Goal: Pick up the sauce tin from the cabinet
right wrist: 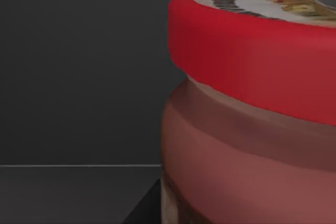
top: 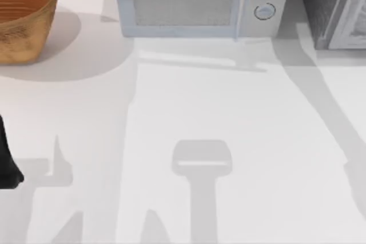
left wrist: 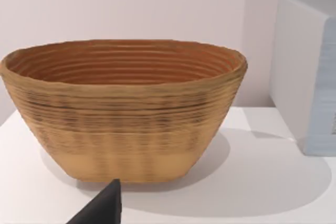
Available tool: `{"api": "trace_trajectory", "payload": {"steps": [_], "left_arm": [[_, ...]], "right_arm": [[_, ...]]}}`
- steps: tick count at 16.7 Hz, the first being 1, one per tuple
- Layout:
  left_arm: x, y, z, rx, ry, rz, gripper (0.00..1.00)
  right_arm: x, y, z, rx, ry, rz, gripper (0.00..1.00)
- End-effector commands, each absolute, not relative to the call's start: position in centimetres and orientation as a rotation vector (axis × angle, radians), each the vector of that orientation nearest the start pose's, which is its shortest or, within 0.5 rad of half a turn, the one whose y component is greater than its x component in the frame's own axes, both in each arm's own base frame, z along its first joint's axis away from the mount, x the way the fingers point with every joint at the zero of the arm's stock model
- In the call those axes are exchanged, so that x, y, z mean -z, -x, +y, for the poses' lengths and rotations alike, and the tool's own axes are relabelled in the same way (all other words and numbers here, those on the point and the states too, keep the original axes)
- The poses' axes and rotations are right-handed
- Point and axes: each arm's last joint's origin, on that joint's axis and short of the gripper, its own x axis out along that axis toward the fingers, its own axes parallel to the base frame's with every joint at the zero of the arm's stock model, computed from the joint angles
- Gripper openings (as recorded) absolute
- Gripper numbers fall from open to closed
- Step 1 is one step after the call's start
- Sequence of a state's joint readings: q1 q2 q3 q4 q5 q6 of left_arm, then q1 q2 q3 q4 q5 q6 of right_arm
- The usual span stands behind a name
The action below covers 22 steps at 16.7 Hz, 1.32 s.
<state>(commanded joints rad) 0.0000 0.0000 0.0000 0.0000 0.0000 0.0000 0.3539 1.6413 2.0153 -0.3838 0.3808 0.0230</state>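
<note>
My left arm sits parked at the table's left edge, a dark sliver of it showing from above, and its wrist camera looks at the woven basket standing on the white table, with the pale microwave beside it. From above, the basket is at the far left corner, the microwave at the middle back, and the cabinet at the far right corner. My right wrist camera is pressed up close to the sauce tin — red lid, reddish body — standing upright against a dark wall, probably the cabinet's interior. I cannot tell how either gripper's jaws stand, or whether the right one has hold of the tin.
</note>
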Motion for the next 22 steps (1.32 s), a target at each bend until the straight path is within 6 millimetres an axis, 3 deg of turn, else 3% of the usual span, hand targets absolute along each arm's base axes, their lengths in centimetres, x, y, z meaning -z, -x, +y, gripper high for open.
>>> {"api": "trace_trajectory", "payload": {"steps": [4, 14, 17, 20, 22], "left_arm": [[-16.0, -10.6, -0.1, 0.0, 0.0, 0.0, 1.0], [-16.0, -10.6, -0.1, 0.0, 0.0, 0.0, 1.0], [-16.0, -10.6, -0.1, 0.0, 0.0, 0.0, 1.0], [-16.0, -10.6, -0.1, 0.0, 0.0, 0.0, 1.0], [-16.0, -10.6, -0.1, 0.0, 0.0, 0.0, 1.0]], "right_arm": [[-50.8, -32.7, 11.6, 0.01, -0.005, 0.003, 0.02], [-50.9, -32.6, 11.7, 0.008, -0.007, 0.003, 0.0], [-52.6, -29.3, 12.6, 0.009, -0.009, -0.004, 0.0], [-54.6, -23.1, 13.8, 0.006, -0.001, 0.012, 0.0], [-55.9, -18.6, 13.3, 0.007, 0.0, 0.012, 0.0]]}}
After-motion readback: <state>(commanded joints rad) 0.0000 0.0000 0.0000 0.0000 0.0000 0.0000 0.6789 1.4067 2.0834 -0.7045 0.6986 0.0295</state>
